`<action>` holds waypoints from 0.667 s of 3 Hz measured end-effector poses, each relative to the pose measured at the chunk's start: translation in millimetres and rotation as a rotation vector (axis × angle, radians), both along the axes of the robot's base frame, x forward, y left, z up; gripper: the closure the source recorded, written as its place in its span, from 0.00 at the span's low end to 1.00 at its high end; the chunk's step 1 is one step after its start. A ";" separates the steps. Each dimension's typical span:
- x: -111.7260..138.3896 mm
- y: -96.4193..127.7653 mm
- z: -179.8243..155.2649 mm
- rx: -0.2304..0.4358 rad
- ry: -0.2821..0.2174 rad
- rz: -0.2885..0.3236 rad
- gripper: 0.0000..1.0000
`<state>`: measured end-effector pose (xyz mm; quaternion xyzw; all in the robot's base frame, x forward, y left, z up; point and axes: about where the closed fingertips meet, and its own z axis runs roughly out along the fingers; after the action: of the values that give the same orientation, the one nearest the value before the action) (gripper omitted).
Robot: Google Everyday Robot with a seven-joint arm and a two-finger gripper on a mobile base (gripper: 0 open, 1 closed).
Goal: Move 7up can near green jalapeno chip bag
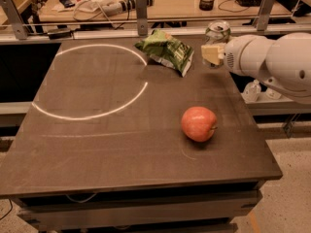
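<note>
The 7up can (217, 32) is at the table's far right, its silver top and part of its label showing above my gripper. My gripper (214, 48) is shut on the can; a pale finger pad (212, 55) covers its lower half. The white arm comes in from the right. The green jalapeno chip bag (165, 50) lies crumpled on the table just left of the can, a small gap apart.
A red apple (198, 124) sits on the dark table (121, 149) toward the front right. A white circle line (92, 115) marks the table's left half. A cluttered desk with rails (141, 13) stands behind the table.
</note>
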<state>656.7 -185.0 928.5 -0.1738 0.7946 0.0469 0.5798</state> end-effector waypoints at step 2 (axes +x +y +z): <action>31.6 26.5 -2.4 -0.006 0.012 0.044 1.00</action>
<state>688.3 -158.5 926.2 -0.1929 0.7943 0.0583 0.5731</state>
